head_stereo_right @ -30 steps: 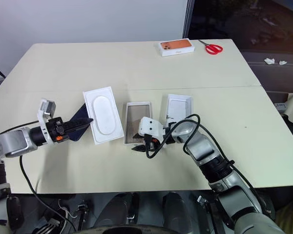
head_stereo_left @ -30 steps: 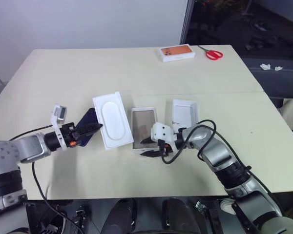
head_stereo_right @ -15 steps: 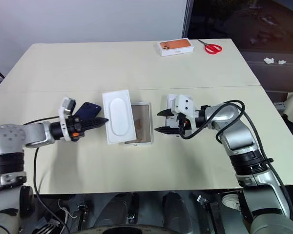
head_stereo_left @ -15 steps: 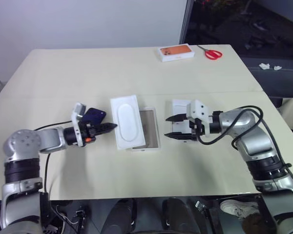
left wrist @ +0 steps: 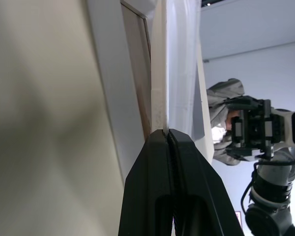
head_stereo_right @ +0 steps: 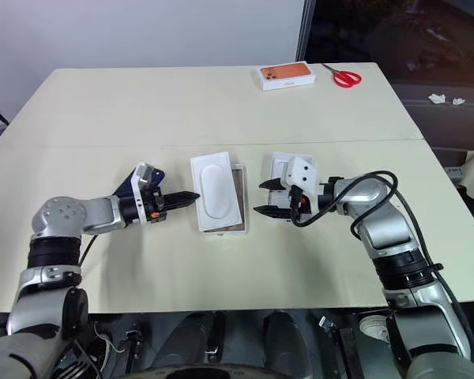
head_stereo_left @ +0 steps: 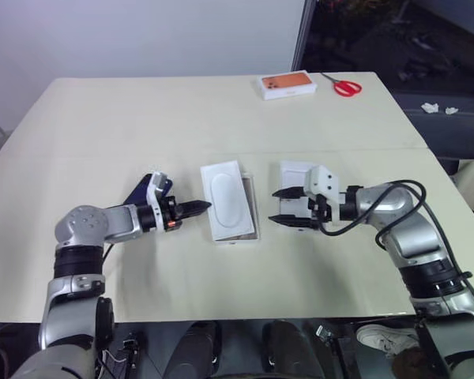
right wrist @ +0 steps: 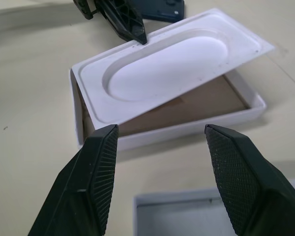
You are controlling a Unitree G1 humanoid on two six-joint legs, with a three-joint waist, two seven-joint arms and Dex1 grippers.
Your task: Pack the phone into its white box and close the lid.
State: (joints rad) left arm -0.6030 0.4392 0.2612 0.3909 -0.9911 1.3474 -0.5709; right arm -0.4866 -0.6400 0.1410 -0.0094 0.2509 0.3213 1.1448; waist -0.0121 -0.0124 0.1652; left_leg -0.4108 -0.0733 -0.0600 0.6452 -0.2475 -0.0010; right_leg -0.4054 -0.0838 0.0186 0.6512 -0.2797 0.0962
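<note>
Insert tray [head_stereo_left: 230, 200] got shoved right, now lying askew over the white box [right wrist: 196, 115]. Left gripper [head_stereo_left: 204, 207], pressed together, touches its edge; right gripper [head_stereo_left: 277, 207] spread above the lid [head_stereo_left: 295, 172]. Phone [head_stereo_left: 144, 189] behind the left gripper.

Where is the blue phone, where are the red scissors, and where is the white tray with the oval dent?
phone [head_stereo_left: 140, 192], left eye view, on its blue corner by the arm
scissors [head_stereo_left: 345, 87], left eye view, on the red handles
insert tray [right wrist: 167, 69], right wrist view, in its oval recess
</note>
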